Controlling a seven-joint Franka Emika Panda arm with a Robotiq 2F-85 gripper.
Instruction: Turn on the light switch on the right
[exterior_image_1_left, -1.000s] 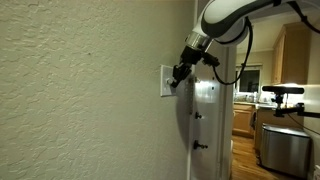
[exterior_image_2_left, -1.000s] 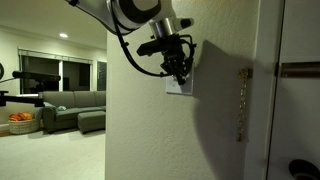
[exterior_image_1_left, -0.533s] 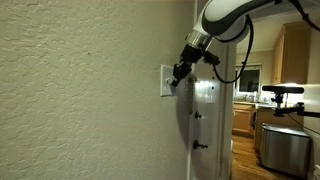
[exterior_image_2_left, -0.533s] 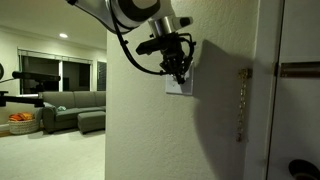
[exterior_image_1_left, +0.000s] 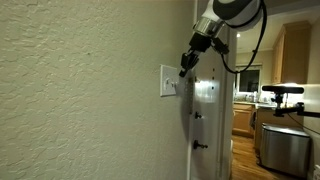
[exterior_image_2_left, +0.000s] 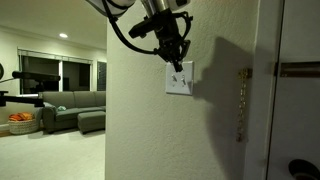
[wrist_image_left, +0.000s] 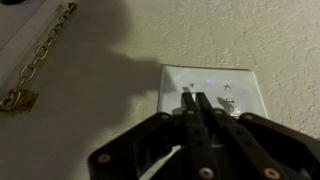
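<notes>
A white switch plate (exterior_image_1_left: 167, 81) is set in the textured wall; it also shows in the other exterior view (exterior_image_2_left: 181, 79) and in the wrist view (wrist_image_left: 212, 88). In the wrist view one small toggle (wrist_image_left: 228, 102) shows on its right half; the left half is partly behind my fingers. My gripper (exterior_image_1_left: 183, 71) is shut, fingertips together, just off the plate's upper edge in both exterior views (exterior_image_2_left: 177, 66). In the wrist view the fingertips (wrist_image_left: 196, 98) point at the plate's middle. Whether they touch the plate I cannot tell.
A white door (exterior_image_2_left: 290, 90) with a brass chain latch (wrist_image_left: 40, 58) stands beside the switch. A door handle (exterior_image_1_left: 201, 146) shows on the door's edge. A sofa (exterior_image_2_left: 72, 108) and a kitchen (exterior_image_1_left: 275, 110) lie in the rooms beyond.
My gripper has lifted up and slightly away from the switch plate; one second ago its fingertips were against the plate's middle. The arm has risen with it.
</notes>
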